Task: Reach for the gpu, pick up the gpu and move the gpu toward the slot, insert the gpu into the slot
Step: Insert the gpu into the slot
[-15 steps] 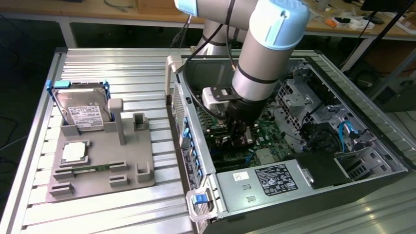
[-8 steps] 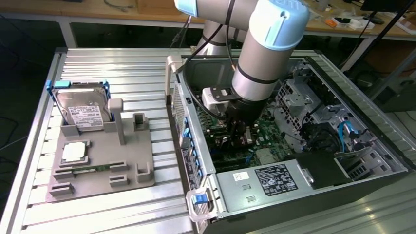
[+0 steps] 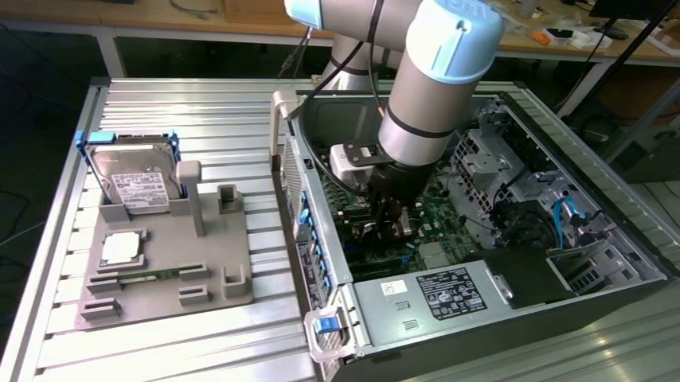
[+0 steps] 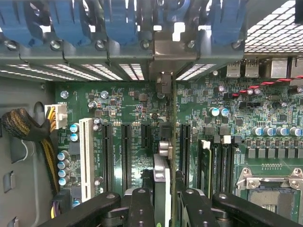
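gpu (image 4: 169, 142) sits edge-on between the gripper (image 4: 166, 201) fingers, seen in the wrist view as a thin vertical line in the middle of the frame, running up from the jaws toward the case's rear bracket wall (image 4: 142, 52). Jaws are clenched on the gpu, a finger (image 4: 142, 208) on each face of the card (half-closed stance, card thickness plus cooler fills the gap). The silver end (image 4: 163, 146) of the card shows just above the fingers.

Key relation: the card's long axis runs parallel to the black slots (image 4: 126, 156) on the motherboard (image 4: 137, 118), and its lower edge lies between the slot at centre-left and the one (image 4: 185, 151) at centre-right. I can't tell whether the edge is already touching a slot or hanging just above the board; the card hides its own slot. White slot (image 4: 86, 158) is well off to the left of frame, not the target by my read.

In the exterior view, the arm (image 3: 425, 95) comes down from the top centre of the frame into the open case (image 3: 478, 239), wrist pointing steeply down, gripper (image 3: 388, 219) low over the motherboard at mid-frame. The fixture tray (image 3: 159, 270) with the hard drive (image 3: 133, 179) sits at the left of the frame, well apart from the gripper.
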{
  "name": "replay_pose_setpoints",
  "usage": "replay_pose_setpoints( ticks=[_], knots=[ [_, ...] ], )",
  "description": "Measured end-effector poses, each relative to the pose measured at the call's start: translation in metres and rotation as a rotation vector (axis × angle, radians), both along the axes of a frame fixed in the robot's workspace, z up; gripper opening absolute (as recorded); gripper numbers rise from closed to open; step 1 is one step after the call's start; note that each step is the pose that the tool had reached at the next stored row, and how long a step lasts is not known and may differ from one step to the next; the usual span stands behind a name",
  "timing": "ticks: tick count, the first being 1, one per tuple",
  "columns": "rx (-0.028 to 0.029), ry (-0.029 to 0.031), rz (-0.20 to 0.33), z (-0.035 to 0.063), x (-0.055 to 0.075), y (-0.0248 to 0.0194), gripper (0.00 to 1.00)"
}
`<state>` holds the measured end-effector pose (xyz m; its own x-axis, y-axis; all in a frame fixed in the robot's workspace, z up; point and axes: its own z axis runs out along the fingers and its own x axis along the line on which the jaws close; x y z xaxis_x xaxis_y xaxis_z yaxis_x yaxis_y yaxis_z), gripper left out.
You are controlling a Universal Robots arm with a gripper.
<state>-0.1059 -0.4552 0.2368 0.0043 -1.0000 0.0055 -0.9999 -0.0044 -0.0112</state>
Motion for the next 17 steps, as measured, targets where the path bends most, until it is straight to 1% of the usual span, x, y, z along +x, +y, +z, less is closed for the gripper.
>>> replay_pose_setpoints(
  ticks=[16, 17],
  knots=[
    [0.0002, -0.0001, 0.000, -0.0001, 0.0000, 0.0000, 0.27],
    [0.0039, -0.0019, 0.000, -0.0014, 0.0002, 0.0005, 0.28]
  ],
)
